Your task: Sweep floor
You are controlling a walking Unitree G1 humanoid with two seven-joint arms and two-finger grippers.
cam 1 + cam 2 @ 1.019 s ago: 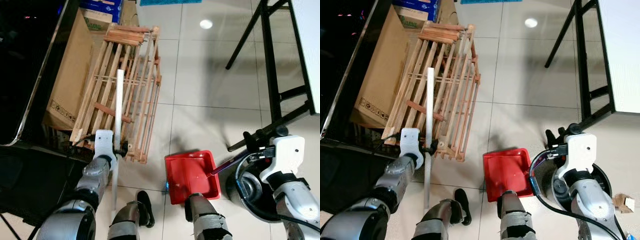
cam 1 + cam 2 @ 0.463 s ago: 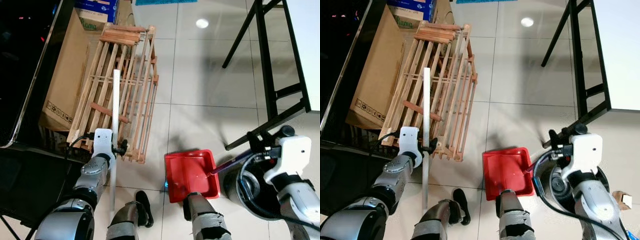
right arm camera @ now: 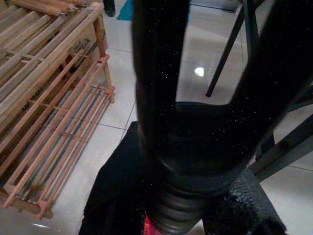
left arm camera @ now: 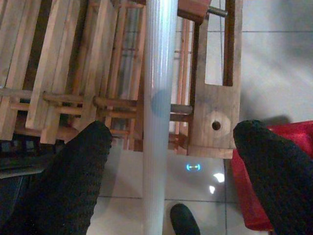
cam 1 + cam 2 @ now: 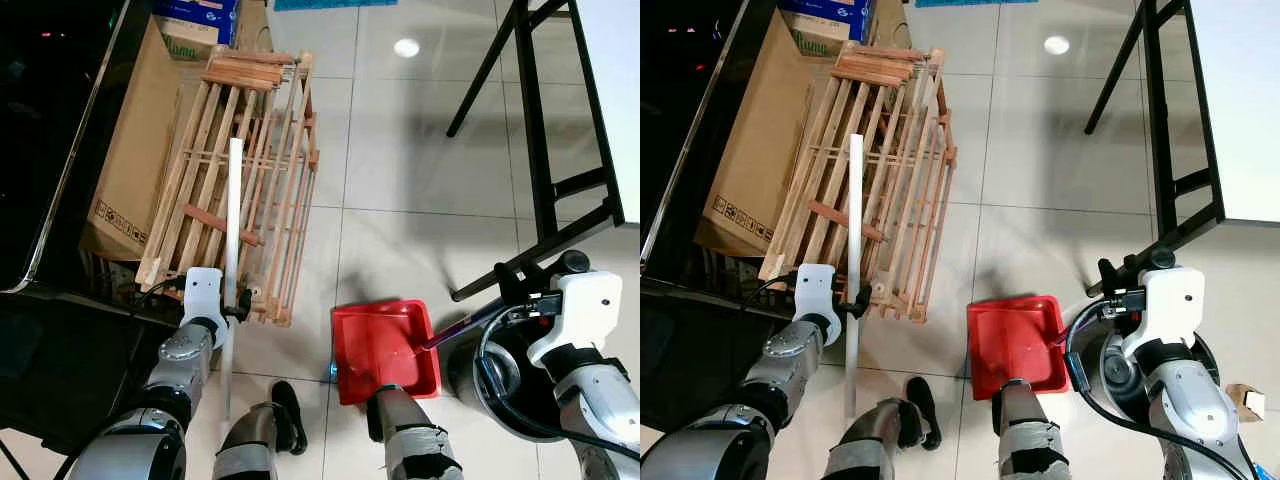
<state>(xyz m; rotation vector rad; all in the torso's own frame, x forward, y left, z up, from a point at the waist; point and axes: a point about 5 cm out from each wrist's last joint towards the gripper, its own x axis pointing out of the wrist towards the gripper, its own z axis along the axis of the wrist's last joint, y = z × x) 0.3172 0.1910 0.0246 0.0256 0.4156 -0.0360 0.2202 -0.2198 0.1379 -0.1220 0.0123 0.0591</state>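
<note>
A white broom pole [image 5: 233, 230] stands upright against a wooden slatted rack [image 5: 255, 170], with its lower end on the tiles by my left leg. My left gripper [image 5: 238, 300] is open around it; in the left wrist view the pole [image 4: 159, 98] runs between the two fingers [image 4: 73, 181], which stand wide apart and clear of it. A red dustpan [image 5: 385, 350] lies flat on the floor in front of my legs. Its dark handle runs up to my right gripper [image 5: 508, 290], which is shut on it, and the handle [image 3: 190, 147] fills the right wrist view.
A cardboard box [image 5: 135, 150] leans behind the rack, beside a dark cabinet at the left. A black table frame [image 5: 540, 150] stands at the right. A round grey bin [image 5: 500, 385] sits under my right arm. A brown scrap [image 5: 1245, 402] lies on the tiles at the right.
My left gripper has stayed at about the same place along the pole. The dustpan and the right arm have stayed put; the view has only shifted a little.
</note>
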